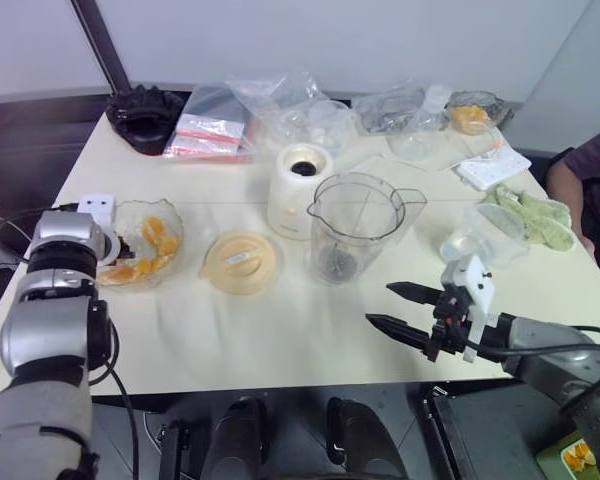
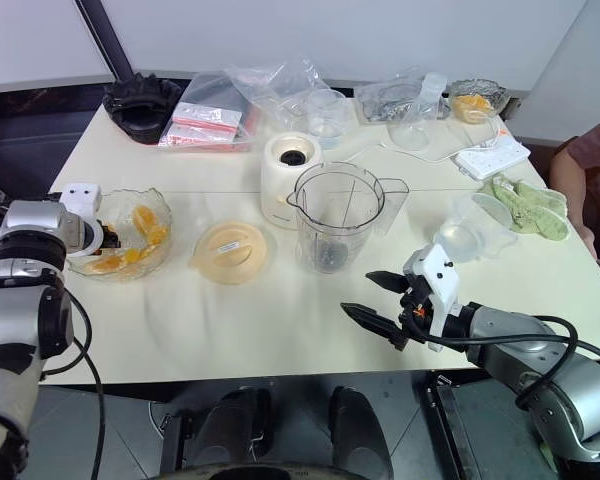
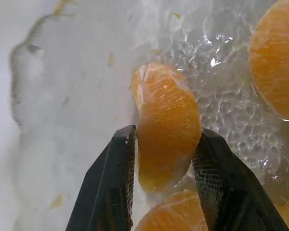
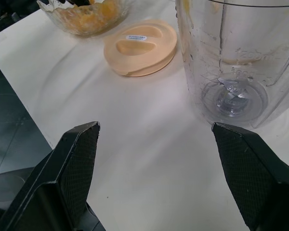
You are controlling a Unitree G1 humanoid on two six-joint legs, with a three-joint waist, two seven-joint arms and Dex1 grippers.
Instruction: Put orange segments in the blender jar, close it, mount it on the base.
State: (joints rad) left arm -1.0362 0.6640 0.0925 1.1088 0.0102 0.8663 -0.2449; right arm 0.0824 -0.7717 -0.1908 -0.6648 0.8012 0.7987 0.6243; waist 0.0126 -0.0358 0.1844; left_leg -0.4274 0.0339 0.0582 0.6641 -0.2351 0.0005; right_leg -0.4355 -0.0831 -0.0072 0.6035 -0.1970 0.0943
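Note:
Several orange segments point(image 1: 152, 243) lie in a clear round bowl point(image 1: 176, 222) at the table's left. My left gripper point(image 3: 167, 132) reaches down into that bowl, and its two black fingers point(image 3: 116, 168) press against both sides of one orange segment point(image 3: 166, 120). The blender jar point(image 1: 355, 225) stands upright and uncovered at mid-table, its blade point(image 4: 233, 91) showing at the bottom. Just behind and left of it sits the cream-white base point(image 1: 298, 190). The pale-orange lid point(image 1: 242, 260) lies flat between bowl and jar. My right gripper point(image 1: 380, 304) hovers open over the table, in front of the jar and to its right.
Plastic bags and a black object point(image 1: 145, 118) line the back edge. A small clear cup point(image 1: 483, 237), a green cloth point(image 1: 535, 215) and a white power strip point(image 1: 492, 167) lie at the right. A person's arm point(image 1: 585, 170) shows at the right edge.

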